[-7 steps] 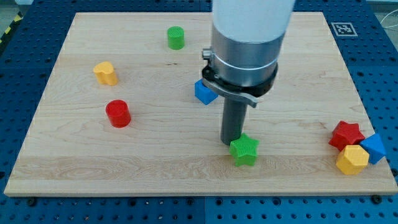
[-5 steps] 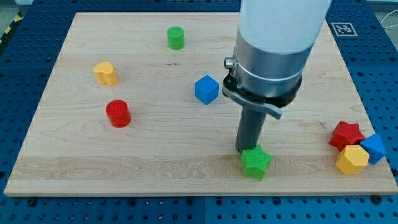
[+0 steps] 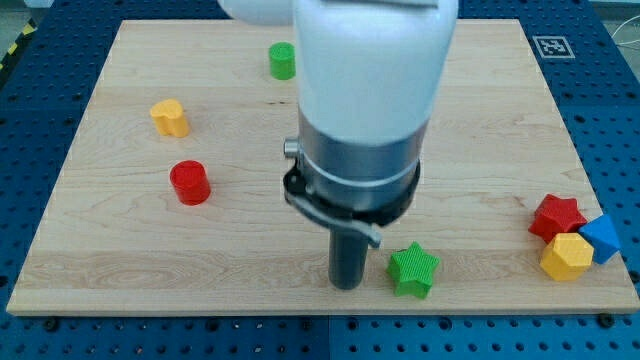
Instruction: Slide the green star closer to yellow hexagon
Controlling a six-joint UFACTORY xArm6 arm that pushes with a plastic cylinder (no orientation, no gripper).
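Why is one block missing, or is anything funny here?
Nothing looks broken or tipped. My tip stands just left of the green star, and the arm hides part of the board, so any block behind it can't be seen.

A big wooden board (image 3: 120, 250) lies flat, light brown with thin darker lines running through the wood. It sits on a blue worktop (image 3: 30, 150) that is full of little round holes in neat rows. At about 1 o'clock just off the board there is a small white square tag (image 3: 553, 46) with a black pattern, and at about 10 o'clock a bit of yellow and black striped tape (image 3: 20, 40) shows at the edge.
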